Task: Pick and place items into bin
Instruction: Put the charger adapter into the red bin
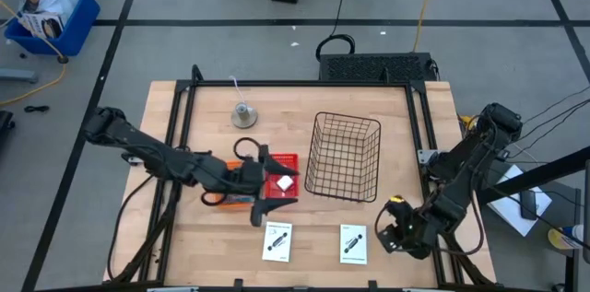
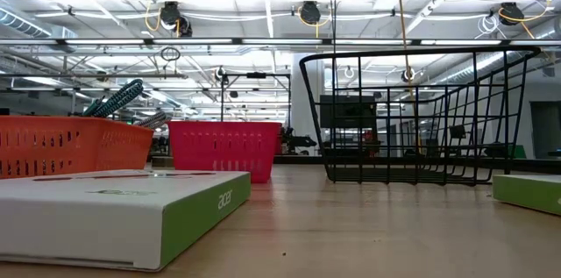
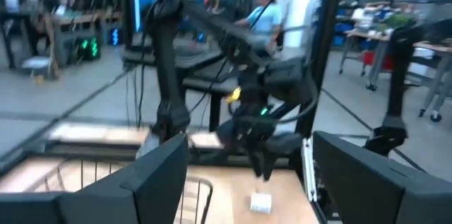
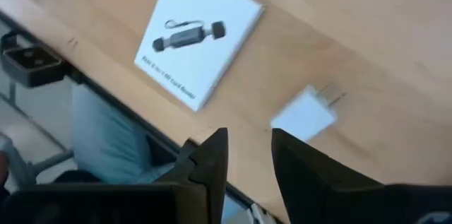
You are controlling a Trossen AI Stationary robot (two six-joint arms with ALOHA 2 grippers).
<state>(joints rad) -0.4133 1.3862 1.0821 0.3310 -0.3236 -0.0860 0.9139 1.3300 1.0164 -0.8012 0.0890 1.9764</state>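
My left gripper (image 1: 268, 184) hovers open over the red bin (image 1: 288, 161), where a small white block (image 1: 286, 182) lies. An orange bin (image 2: 61, 146) stands beside it, with a teal-handled tool (image 2: 118, 100) and a grey tool (image 2: 154, 119) sticking out. My right gripper (image 1: 388, 235) is open and hangs at the table's near right, just short of another white block (image 4: 304, 114). That block lies flat on the wood (image 3: 260, 202). Two white boxes (image 1: 277, 240) (image 1: 353, 243) lie flat near the near edge.
A black wire basket (image 1: 344, 156) stands right of the red bin, and a round grey bell (image 1: 243, 114) stands toward the far edge. A black frame rail (image 1: 417, 126) runs along the table's sides. Bare wood lies between the boxes and the basket.
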